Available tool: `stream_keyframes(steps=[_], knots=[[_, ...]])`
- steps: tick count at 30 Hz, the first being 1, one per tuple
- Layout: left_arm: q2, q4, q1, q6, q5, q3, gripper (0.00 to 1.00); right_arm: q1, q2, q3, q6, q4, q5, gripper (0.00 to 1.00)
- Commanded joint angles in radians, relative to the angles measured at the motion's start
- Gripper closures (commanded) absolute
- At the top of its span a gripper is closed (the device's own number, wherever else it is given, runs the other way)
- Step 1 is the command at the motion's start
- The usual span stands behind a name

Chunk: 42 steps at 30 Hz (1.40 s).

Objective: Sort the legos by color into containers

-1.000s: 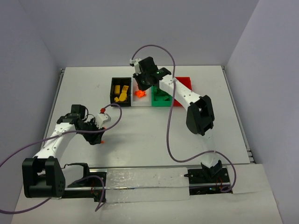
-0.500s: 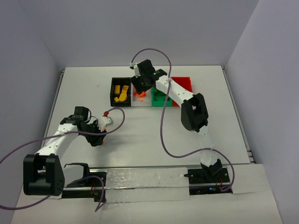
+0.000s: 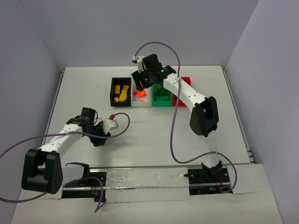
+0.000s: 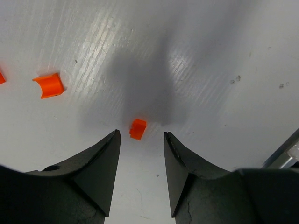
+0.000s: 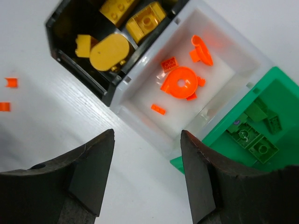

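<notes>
My left gripper stands partly open and empty. 1 small orange brick lies on the table just ahead of the gap between its fingertips, and 1 curved orange piece lies well apart.

Farther off, my right gripper hangs open and empty over the white bin, which holds orange pieces. The black bin holds yellow legos. The green bin holds green bricks. The red bin ends the row.
</notes>
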Motion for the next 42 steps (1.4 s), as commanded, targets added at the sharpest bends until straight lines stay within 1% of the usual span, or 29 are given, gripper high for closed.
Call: stream_keyframes(steps=[1, 5, 10, 13, 15, 17, 18, 19, 20, 21, 22, 23, 26, 27, 28, 29, 30, 32, 33, 35, 36, 38, 40, 42], knots=[[0.020, 0.079, -0.011, 0.010, -0.026, -0.008, 0.49, -0.004, -0.123, -0.033, 0.008, 0.014, -0.029, 0.33], [0.056, 0.086, -0.013, 0.035, -0.039, 0.000, 0.50, -0.004, -0.161, -0.065, 0.011, 0.011, -0.042, 0.31], [0.084, 0.074, -0.013, 0.069, -0.049, -0.012, 0.56, -0.005, -0.185, -0.079, 0.007, 0.009, -0.039, 0.31], [0.089, 0.078, -0.013, 0.082, -0.061, -0.033, 0.63, -0.005, -0.194, -0.082, 0.004, 0.008, -0.038, 0.31], [0.086, 0.087, -0.013, 0.086, -0.061, -0.047, 0.71, -0.005, -0.193, -0.084, 0.004, 0.008, -0.039, 0.31], [0.082, 0.089, -0.013, 0.085, -0.053, -0.048, 0.75, -0.005, -0.192, -0.083, 0.006, 0.006, -0.042, 0.31], [0.082, 0.087, -0.013, 0.085, -0.043, -0.046, 0.78, -0.005, -0.192, -0.083, 0.007, 0.004, -0.044, 0.31], [0.082, 0.081, -0.013, 0.082, -0.026, -0.038, 0.84, -0.005, -0.192, -0.084, 0.009, 0.003, -0.045, 0.31], [0.083, 0.074, -0.013, 0.078, -0.024, -0.029, 0.85, -0.005, -0.193, -0.087, 0.011, 0.000, -0.045, 0.31], [0.085, 0.057, -0.015, 0.072, -0.007, -0.006, 0.91, -0.005, -0.198, -0.094, 0.012, 0.000, -0.044, 0.30], [0.085, 0.044, -0.025, 0.065, 0.018, 0.035, 0.97, -0.005, -0.211, -0.099, 0.012, -0.001, -0.042, 0.28], [0.080, 0.008, -0.032, 0.050, 0.036, 0.064, 0.99, -0.005, -0.221, -0.113, 0.011, -0.002, -0.039, 0.23], [0.066, -0.054, -0.101, -0.006, 0.097, 0.191, 1.00, -0.011, -0.276, -0.155, 0.008, 0.000, -0.041, 0.16], [0.066, -0.054, -0.127, -0.034, 0.107, 0.238, 1.00, -0.017, -0.292, -0.168, 0.008, 0.001, -0.045, 0.11], [0.066, -0.054, -0.182, -0.095, 0.127, 0.294, 1.00, -0.029, -0.325, -0.197, 0.008, 0.004, -0.050, 0.01], [0.075, -0.051, -0.185, -0.130, 0.129, 0.334, 1.00, -0.038, -0.327, -0.200, 0.008, 0.005, -0.053, 0.01], [0.090, -0.017, -0.214, -0.165, 0.131, 0.377, 1.00, -0.048, -0.345, -0.225, 0.009, 0.005, -0.055, 0.00], [0.194, 0.065, -0.268, -0.291, 0.115, 0.516, 1.00, -0.087, -0.401, -0.284, 0.008, 0.005, -0.063, 0.00], [0.206, 0.097, -0.279, -0.302, 0.112, 0.564, 1.00, -0.091, -0.421, -0.293, 0.008, 0.005, -0.063, 0.00], [0.366, 0.177, -0.302, -0.407, 0.042, 0.701, 1.00, -0.134, -0.494, -0.363, -0.001, 0.004, -0.063, 0.00], [0.425, 0.191, -0.307, -0.441, 0.014, 0.789, 1.00, -0.154, -0.522, -0.389, -0.007, 0.002, -0.060, 0.00], [0.593, 0.219, -0.312, -0.533, -0.050, 0.930, 1.00, -0.203, -0.582, -0.443, -0.014, -0.002, -0.063, 0.00], [0.679, 0.225, -0.312, -0.569, -0.094, 1.023, 1.00, -0.251, -0.627, -0.497, -0.020, -0.007, -0.086, 0.00], [0.775, 0.237, -0.312, -0.611, -0.159, 1.147, 1.00, -0.325, -0.694, -0.540, -0.027, -0.017, -0.102, 0.00]])
